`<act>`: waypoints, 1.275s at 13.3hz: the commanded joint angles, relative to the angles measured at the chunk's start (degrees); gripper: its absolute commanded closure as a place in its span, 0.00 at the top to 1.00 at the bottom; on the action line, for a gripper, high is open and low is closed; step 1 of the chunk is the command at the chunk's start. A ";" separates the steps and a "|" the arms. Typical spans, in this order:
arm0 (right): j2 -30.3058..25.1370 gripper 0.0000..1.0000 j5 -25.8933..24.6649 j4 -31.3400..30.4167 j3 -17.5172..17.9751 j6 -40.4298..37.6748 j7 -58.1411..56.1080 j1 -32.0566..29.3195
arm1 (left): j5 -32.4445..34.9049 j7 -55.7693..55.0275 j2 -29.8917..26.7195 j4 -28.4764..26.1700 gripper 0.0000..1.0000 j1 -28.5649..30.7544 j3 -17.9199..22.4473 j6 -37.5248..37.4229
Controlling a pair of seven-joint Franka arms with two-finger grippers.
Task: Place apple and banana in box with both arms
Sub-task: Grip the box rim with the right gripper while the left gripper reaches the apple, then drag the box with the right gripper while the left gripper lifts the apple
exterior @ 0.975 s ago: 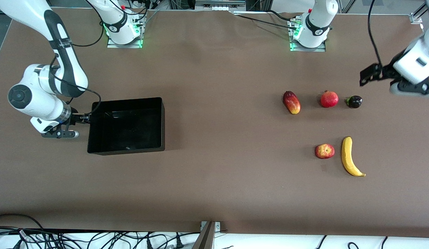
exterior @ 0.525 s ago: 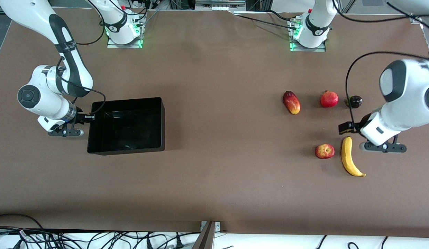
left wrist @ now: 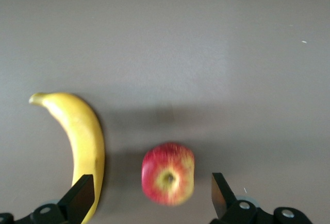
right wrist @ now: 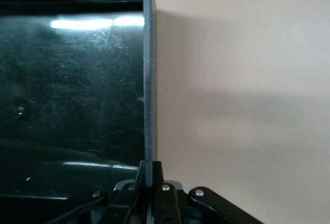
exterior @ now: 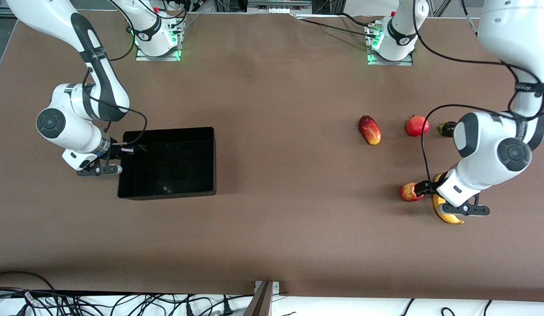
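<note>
In the front view, the middle of the banana (exterior: 447, 216) and one edge of the apple (exterior: 408, 192) are covered by the left arm's wrist, and the left gripper (exterior: 423, 188) is only partly masked. In the left wrist view, the banana's lower end and the bases of the fingers (left wrist: 81, 197) are cut off by the frame, and the apple is blurred. A small dark fruit (exterior: 447, 129) is partly hidden by the left arm's elbow.

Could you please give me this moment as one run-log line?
left claw: open over apple | right claw: shut on box wall | banana: on table
</note>
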 commanded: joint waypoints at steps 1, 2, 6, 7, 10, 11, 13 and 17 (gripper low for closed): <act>-0.34 0.00 2.54 6.37 5.75 -6.40 3.75 -0.79 | -0.69 0.65 3.05 0.35 1.00 0.00 0.23 3.59; 0.36 0.00 3.33 8.39 8.47 -7.28 6.37 -0.70 | -0.69 0.13 3.40 -0.01 1.00 -0.09 0.23 4.47; 5.80 0.00 3.25 15.43 18.68 -8.52 23.76 2.10 | -0.77 -1.71 4.64 -5.00 1.00 -0.35 0.23 11.23; 7.47 0.00 3.07 16.92 19.65 -8.26 28.07 4.90 | -0.77 -2.50 4.64 -6.67 1.00 -0.53 0.23 12.73; 13.18 0.00 2.37 22.55 19.48 -5.55 37.23 14.57 | -0.77 -3.82 4.99 -9.76 1.00 -0.88 0.23 17.13; 14.33 0.00 2.37 23.00 19.48 -2.83 38.64 16.51 | -0.69 -4.79 4.99 -9.85 0.66 -0.97 0.23 17.31; 16.35 0.00 2.11 23.70 19.31 0.78 40.14 19.94 | -0.69 -5.15 4.90 -9.85 0.00 -1.06 0.23 17.14; 18.91 0.00 -1.93 24.85 18.87 2.20 44.72 23.82 | -0.69 -5.32 -0.78 -8.89 0.00 -2.19 0.14 6.30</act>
